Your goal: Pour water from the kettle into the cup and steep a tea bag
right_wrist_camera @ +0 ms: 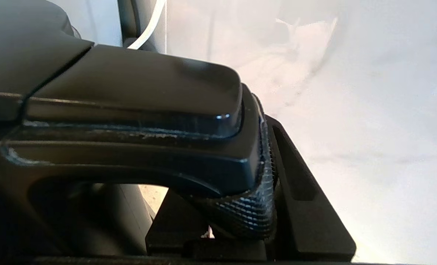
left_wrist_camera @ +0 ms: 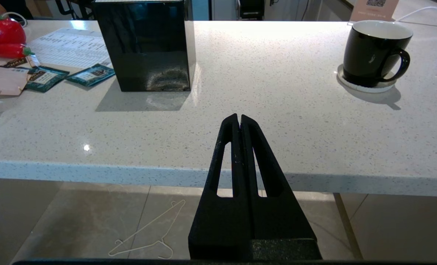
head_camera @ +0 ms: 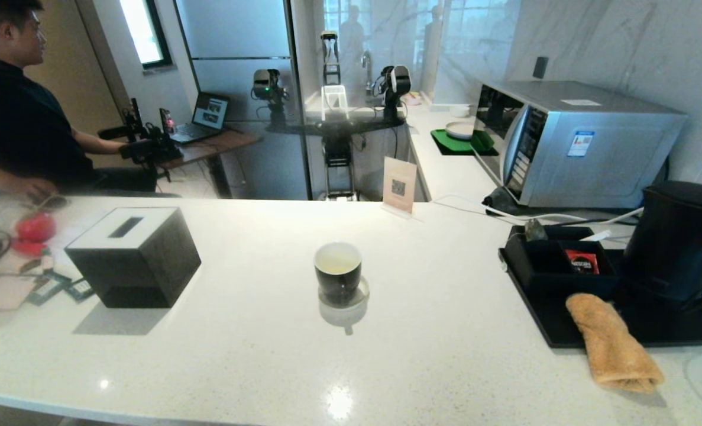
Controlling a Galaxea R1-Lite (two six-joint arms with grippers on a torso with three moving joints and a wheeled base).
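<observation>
Jaws of your right gripper [right_wrist_camera: 240, 221] clench the matte black kettle [right_wrist_camera: 130, 121] by its loop handle. Your left gripper [left_wrist_camera: 239, 119] is parked above the level of the speckled tabletop [left_wrist_camera: 240, 92], at its front edge, jaws pressed together.

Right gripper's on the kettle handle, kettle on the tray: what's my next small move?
Probably release and withdraw. The cup already seems to hold water, the kettle stands upright on the tray, and the right gripper is clamped on its handle; the tea bag comes next.

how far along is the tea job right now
Water looks poured: the cup holds pale liquid on its coaster. In hand: the right claw is clamped on the handle of the kettle, which stands on the black tray. Left: steeping; no tea bag shows in the cup.
</observation>
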